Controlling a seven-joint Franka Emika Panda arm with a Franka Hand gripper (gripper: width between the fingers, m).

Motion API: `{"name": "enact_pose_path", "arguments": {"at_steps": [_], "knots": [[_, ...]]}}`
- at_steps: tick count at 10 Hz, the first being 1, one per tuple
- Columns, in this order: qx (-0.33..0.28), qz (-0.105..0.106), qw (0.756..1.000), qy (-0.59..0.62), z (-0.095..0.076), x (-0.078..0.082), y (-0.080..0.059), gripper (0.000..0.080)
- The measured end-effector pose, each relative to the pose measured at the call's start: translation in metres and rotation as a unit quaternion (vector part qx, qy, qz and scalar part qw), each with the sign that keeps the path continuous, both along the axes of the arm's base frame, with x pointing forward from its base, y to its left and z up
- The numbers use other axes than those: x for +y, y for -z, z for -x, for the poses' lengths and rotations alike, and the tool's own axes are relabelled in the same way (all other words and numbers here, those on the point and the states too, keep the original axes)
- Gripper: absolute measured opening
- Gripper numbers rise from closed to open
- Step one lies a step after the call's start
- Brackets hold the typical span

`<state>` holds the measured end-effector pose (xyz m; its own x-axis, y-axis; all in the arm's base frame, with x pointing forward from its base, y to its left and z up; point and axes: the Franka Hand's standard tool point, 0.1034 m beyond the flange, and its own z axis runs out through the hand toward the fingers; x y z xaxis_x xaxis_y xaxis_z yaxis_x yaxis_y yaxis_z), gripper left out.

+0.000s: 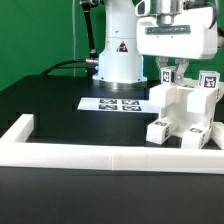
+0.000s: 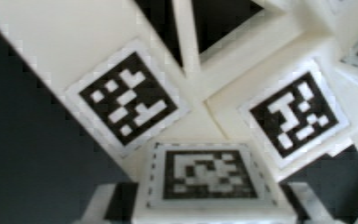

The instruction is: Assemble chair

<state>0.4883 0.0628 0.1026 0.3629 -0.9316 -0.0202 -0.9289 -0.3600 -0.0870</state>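
The chair [image 1: 183, 108] is a chunky white structure of tagged slabs and blocks at the exterior view's right, standing against the rail. My gripper [image 1: 172, 74] hangs right above its top. In the wrist view my gripper [image 2: 208, 205] is shut on a small white tagged chair piece [image 2: 204, 170], with one finger [image 2: 119, 200] on each side of it. Beyond that piece lie two white chair slabs with tags [image 2: 130, 95] [image 2: 297, 108]. Where the held piece meets the structure is hidden.
The marker board [image 1: 115, 103] lies flat on the black table in front of the robot base [image 1: 118, 55]. The long white border rail [image 1: 100, 152] runs across the front and up the exterior view's left. Small tagged blocks [image 1: 158, 128] sit at the chair's foot.
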Motion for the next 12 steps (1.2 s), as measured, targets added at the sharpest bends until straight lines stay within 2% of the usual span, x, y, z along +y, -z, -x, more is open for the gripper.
{"name": "enact_pose_path", "arguments": {"at_steps": [4, 7, 10, 12], "knots": [[0.005, -0.012, 0.994, 0.106, 0.0001, 0.0020, -0.0001, 0.0271], [0.009, -0.022, 0.980, 0.196, 0.0001, 0.0035, -0.0001, 0.0271], [0.013, -0.031, 0.961, 0.275, 0.0001, 0.0055, 0.0000, 0.0271], [0.018, -0.040, 0.938, 0.345, 0.0002, 0.0074, 0.0001, 0.0271]]}}
